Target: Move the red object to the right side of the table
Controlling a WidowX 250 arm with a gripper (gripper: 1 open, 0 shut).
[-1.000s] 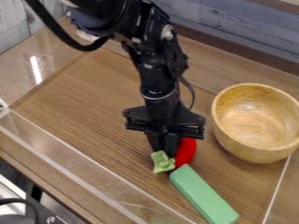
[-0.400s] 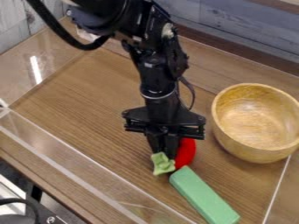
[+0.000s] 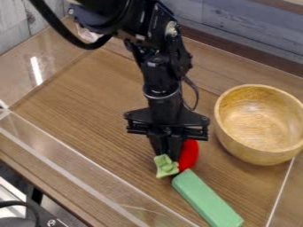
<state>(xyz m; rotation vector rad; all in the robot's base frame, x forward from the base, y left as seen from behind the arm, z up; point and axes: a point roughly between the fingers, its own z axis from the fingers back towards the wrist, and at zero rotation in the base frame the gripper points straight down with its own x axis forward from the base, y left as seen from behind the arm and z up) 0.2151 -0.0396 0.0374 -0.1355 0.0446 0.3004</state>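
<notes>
Red object (image 3: 185, 156) on wood-grain table (image 3: 83, 115), acrylic walls (image 3: 71, 168)

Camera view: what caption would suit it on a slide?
Robot gripper pointing straight down, shut on the red object, beside a green block and a wooden bowl.

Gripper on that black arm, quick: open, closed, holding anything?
Gripper: closed on the small red strawberry-like toy, low over the table.
</notes>
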